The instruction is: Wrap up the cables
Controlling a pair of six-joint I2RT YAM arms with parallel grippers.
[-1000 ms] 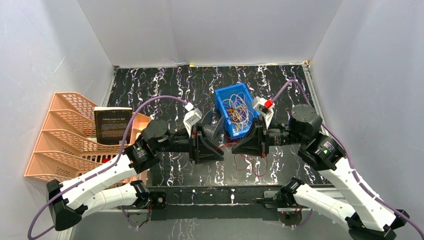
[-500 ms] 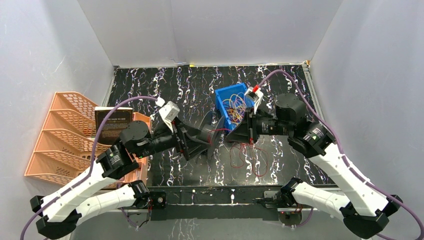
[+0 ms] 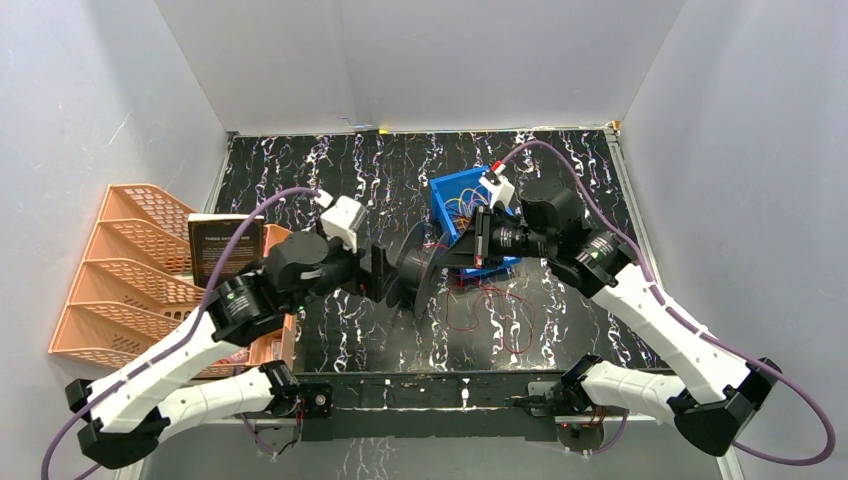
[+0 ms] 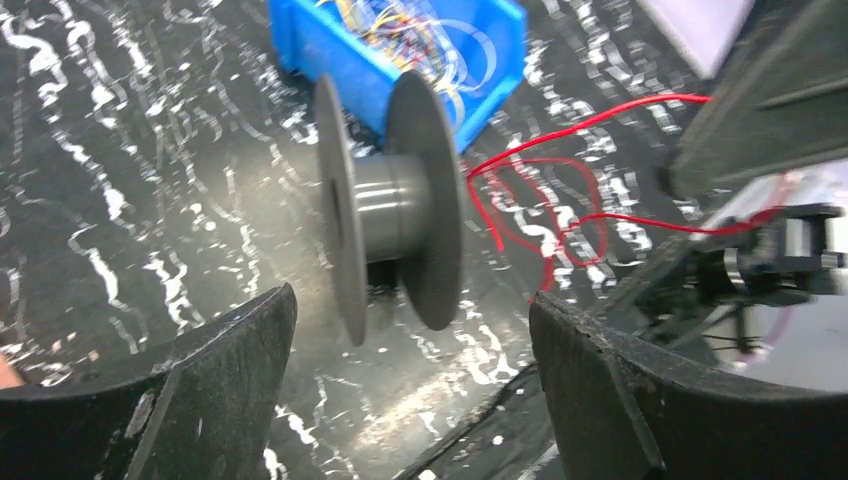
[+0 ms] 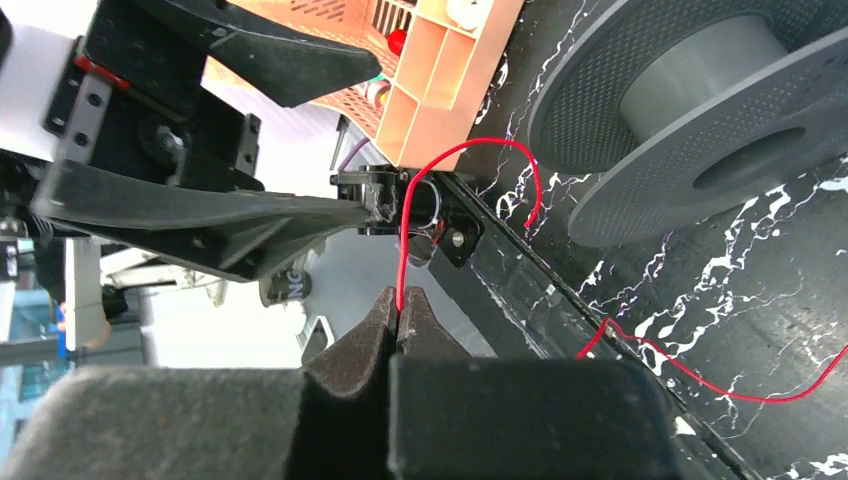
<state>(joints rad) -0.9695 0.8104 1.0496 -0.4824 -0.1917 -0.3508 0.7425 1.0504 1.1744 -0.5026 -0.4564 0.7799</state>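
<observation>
My right gripper (image 5: 400, 300) is shut on a thin red cable strand (image 5: 404, 235), which loops past a grey spool (image 5: 700, 110). In the top view the right gripper (image 3: 448, 262) sits just right of the spool (image 3: 426, 276), and the red strand (image 3: 490, 308) lies in loose loops on the table in front of it. My left gripper (image 4: 410, 330) is open and empty, with the spool (image 4: 390, 205) upright on its rims just ahead of its jaws. A tangle of cables (image 3: 462, 208) fills the blue bin (image 3: 445, 190); the bin also shows in the left wrist view (image 4: 330, 45).
Orange stacked trays (image 3: 130, 270) stand at the left, with a black book (image 3: 225, 250) on them. A black rail (image 3: 430, 385) runs along the table's near edge. Grey walls close in the back and both sides.
My right gripper has moved down and left towards the spool and bin, pulling the red strand along. The left arm has swung and its gripper has drawn back left of the spool.
</observation>
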